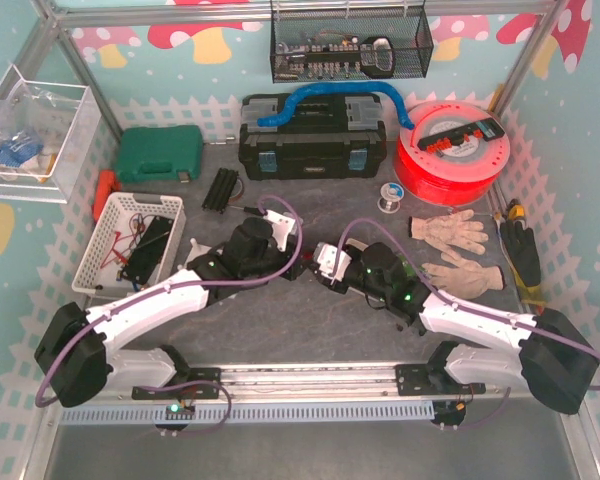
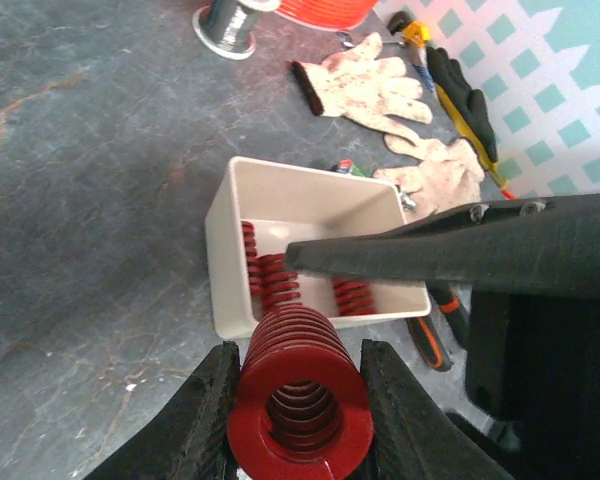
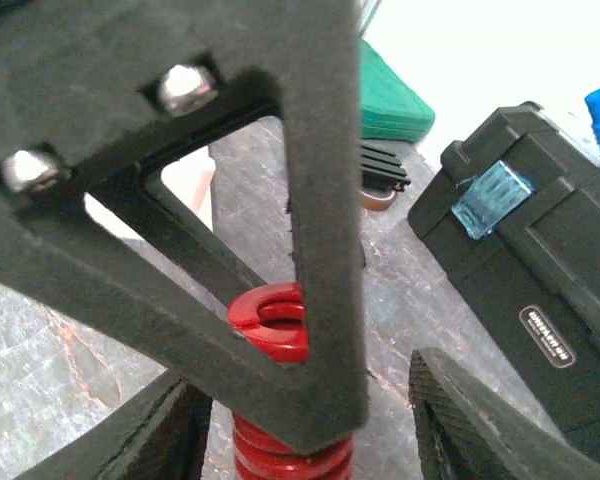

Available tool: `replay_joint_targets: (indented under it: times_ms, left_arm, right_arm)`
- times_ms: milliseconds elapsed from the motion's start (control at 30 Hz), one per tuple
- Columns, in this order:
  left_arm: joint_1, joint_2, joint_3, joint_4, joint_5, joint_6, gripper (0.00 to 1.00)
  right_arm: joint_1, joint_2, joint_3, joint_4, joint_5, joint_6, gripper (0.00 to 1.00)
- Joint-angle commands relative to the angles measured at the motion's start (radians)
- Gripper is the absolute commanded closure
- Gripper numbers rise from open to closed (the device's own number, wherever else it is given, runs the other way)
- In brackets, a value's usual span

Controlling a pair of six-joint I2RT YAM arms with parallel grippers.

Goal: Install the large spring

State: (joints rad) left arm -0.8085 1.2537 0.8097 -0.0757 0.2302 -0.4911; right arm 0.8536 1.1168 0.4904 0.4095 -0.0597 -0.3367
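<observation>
We get bright, even light and soft shadows on the table (image 1: 310,318); the large spring (image 2: 298,395) is crisp, the near black frame (image 3: 320,200) blurred.

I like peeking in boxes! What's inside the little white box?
Red springs lie in the white box. A black gripper finger crosses over it and covers part of the inside, so I can't count them all.
</observation>
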Motion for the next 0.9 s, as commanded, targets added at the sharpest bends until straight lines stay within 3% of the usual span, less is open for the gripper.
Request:
replay_joint_targets:
  times_ms: [0, 233, 333, 467, 600, 767, 867]
  left_arm:
    - [0.005, -0.033, 0.045, -0.063, -0.064, -0.011, 1.0]
    - [0.064, -0.078, 0.075, -0.181, -0.189, -0.015, 1.0]
    - [0.123, -0.103, 0.078, -0.231, -0.232, -0.017, 1.0]
    - [0.216, -0.136, 0.084, -0.298, -0.333, -0.023, 1.0]
    - [0.327, -0.126, 0.101, -0.36, -0.442, -0.03, 1.0]
    - [0.454, -0.084, 0.12, -0.412, -0.583, -0.06, 1.0]
    - [0.53, -0.053, 0.122, -0.429, -0.593, -0.069, 1.0]
  right_arm:
    - [0.009, -0.013, -0.006, 0.014, 0.024, 0.032, 0.35]
    - [0.007, -0.11, -0.004, -0.013, 0.07, 0.183, 0.02]
    - [0.007, -0.149, -0.017, 0.016, 0.154, 0.298, 0.01]
    - [0.006, -0.153, 0.026, -0.067, 0.453, 0.543, 0.01]
    - [0.005, -0.131, 0.076, -0.179, 0.494, 0.553, 0.01]
    - [0.004, -0.174, -0.042, -0.061, 0.569, 0.541, 0.01]
    - [0.003, -0.193, -0.082, -0.025, 0.601, 0.527, 0.01]
